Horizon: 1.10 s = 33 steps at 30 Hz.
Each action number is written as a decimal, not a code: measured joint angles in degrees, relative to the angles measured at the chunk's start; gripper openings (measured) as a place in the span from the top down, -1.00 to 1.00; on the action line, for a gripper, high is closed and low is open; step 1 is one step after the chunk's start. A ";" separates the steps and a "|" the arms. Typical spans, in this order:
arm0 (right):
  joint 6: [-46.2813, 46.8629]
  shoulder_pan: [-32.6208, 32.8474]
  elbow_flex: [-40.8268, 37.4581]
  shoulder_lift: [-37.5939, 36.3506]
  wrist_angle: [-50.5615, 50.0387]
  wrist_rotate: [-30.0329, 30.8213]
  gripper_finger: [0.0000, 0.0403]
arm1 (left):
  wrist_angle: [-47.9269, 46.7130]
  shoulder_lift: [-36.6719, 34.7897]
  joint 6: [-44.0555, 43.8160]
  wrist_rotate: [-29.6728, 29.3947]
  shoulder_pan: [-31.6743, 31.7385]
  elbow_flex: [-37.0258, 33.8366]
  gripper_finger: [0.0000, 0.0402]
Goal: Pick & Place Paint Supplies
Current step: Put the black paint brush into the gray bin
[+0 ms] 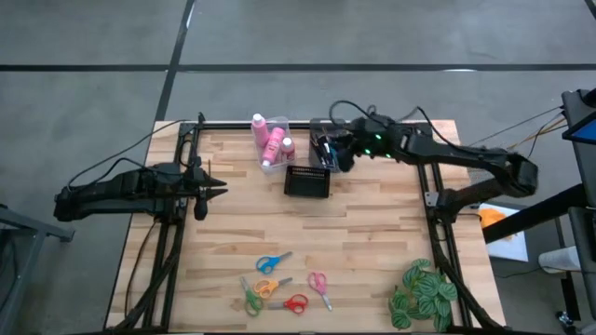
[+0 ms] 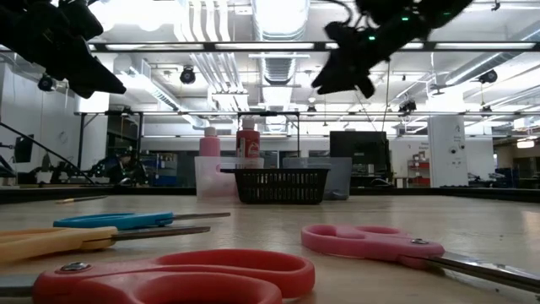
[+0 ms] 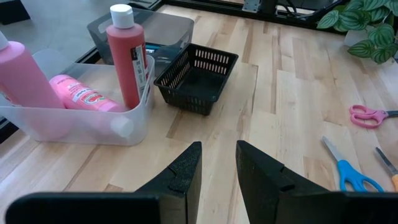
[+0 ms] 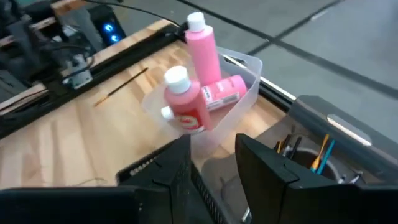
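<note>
The right tool [image 1: 328, 149] hovers above a smoky translucent bin [image 4: 348, 134] of thin paintbrushes [image 4: 322, 152], its dark fingers slightly parted and empty. The left tool [image 1: 216, 190] hangs over bare worktop [image 1: 372, 233], narrowly open, holding nothing. Three glossy pink bottles with white caps [image 1: 270, 140] sit in a clear plastic bin [image 3: 118, 124] beside a black mesh basket [image 1: 307, 181]. Plastic-handled scissors [image 1: 279, 284] lie scattered nearer the front edge.

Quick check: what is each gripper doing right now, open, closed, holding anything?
Left gripper: open, empty, above the bare table.
Right gripper: open, empty, above the bins by the pink bottles.
</note>
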 joint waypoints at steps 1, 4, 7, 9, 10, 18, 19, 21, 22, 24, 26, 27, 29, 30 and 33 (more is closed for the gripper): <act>-0.43 0.41 -2.01 -1.77 1.04 -0.03 0.38 | 0.00 0.00 0.00 -0.02 0.00 0.00 0.49; -1.33 1.78 -7.44 -7.15 2.99 -0.01 0.38 | 0.00 0.00 0.00 0.00 0.00 0.00 0.49; -1.46 3.66 -11.95 -12.67 3.18 -0.03 0.38 | 0.00 0.00 0.00 -0.01 0.00 0.00 0.49; -2.07 5.15 -14.69 -16.51 3.15 -0.01 0.38 | -0.01 0.00 0.00 -0.01 0.00 0.00 0.49; -2.46 5.90 -15.94 -18.48 3.15 0.03 0.38 | 0.00 0.00 0.00 0.00 -0.02 0.00 0.49; -2.87 9.19 -24.10 -32.16 3.19 0.64 0.38 | 0.00 0.00 0.00 0.00 0.00 0.00 0.49; -2.62 9.19 -24.77 -33.35 3.19 0.63 0.38 | 0.00 0.00 0.00 0.00 0.00 0.00 0.49; -2.25 9.19 -25.67 -35.26 3.18 0.63 0.38 | 0.00 0.00 0.00 -0.01 -0.01 0.00 0.49; -2.23 9.17 -25.89 -35.99 3.11 0.63 0.38 | 0.00 0.00 0.00 -0.02 -0.01 0.00 0.49; -2.25 9.17 -26.17 -37.20 3.13 0.61 0.38 | 0.00 0.00 0.00 -0.01 0.00 0.00 0.49; -2.78 9.17 -26.20 -37.92 3.00 0.57 0.38 | 0.00 0.00 0.00 0.00 -0.02 0.00 0.49; -3.09 9.17 -26.21 -38.17 2.97 0.51 0.38 | 0.00 0.00 0.00 -0.02 0.00 0.00 0.49; -3.48 9.17 -26.21 -38.33 2.92 0.41 0.38 | 0.00 0.00 0.00 -0.01 0.00 0.00 0.49; -3.52 9.17 -26.15 -38.32 2.85 0.41 0.38 | 0.00 0.00 0.00 0.00 -0.02 0.00 0.49; -3.69 9.17 -25.98 -38.11 2.81 0.41 0.38 | 0.00 0.00 0.00 -0.02 0.00 0.00 0.49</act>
